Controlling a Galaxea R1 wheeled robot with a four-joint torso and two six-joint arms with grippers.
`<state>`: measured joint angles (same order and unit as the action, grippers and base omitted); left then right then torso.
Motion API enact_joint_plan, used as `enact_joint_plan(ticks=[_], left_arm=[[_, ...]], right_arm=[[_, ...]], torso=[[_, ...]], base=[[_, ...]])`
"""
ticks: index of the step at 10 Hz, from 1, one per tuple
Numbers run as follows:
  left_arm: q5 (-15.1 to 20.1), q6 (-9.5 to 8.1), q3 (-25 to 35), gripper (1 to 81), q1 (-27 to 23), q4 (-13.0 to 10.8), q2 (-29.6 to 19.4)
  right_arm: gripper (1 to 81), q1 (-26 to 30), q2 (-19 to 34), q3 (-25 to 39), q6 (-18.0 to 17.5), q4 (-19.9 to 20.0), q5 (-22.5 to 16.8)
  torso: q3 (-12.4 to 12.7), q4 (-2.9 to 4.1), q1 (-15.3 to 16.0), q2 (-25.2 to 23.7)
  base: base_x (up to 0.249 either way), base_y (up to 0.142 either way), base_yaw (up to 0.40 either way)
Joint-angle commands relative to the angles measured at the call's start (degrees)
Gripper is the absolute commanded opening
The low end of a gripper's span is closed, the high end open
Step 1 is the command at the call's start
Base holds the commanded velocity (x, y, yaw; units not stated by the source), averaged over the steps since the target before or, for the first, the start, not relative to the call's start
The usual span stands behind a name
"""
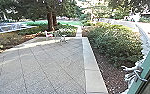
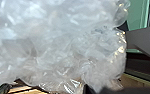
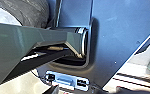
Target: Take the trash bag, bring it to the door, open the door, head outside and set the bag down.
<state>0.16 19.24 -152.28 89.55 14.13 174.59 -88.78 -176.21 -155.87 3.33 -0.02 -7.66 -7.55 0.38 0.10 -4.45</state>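
Clear, crumpled plastic of the trash bag [image 2: 58, 40] hangs large and close before my left wrist camera, glinting along one edge. How my left gripper meets the bag cannot be made out. A teal-framed glass door [image 1: 138, 85] leans into the head view at the right edge, with a metal handle [image 1: 134, 75] on it. My right wrist view shows dark robot body panels and an arm link, with a grey and white wrinkled surface beyond the link; whether this is the bag is unclear.
Paving [image 1: 41, 65] spreads ahead and left, bordered on its right by a pale concrete kerb [image 1: 92, 67]. Past the kerb grow large green bushes [image 1: 113, 42]. Farther off stand a tree trunk [image 1: 50, 21], a pink object [image 1: 49, 34] and outdoor furniture.
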Motion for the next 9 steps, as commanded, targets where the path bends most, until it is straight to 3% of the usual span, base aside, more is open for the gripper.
enact_joint_plan(ticks=[1,9], left_arm=[[4.3,-0.08,0.4,1.0,-1.1,0.0,0.2],[4.3,-0.16,0.4,1.0,-1.3,-0.1,0.2]], right_arm=[[81.1,1.7,-1.3,0.9,0.5,-0.5,-4.2],[81.1,1.9,-1.3,0.8,0.5,-0.4,-4.2]], torso=[[0.0,0.0,0.0,0.0],[0.0,0.0,0.0,0.0]], base=[[0.114,0.0,0.0],[0.114,0.0,0.0]])
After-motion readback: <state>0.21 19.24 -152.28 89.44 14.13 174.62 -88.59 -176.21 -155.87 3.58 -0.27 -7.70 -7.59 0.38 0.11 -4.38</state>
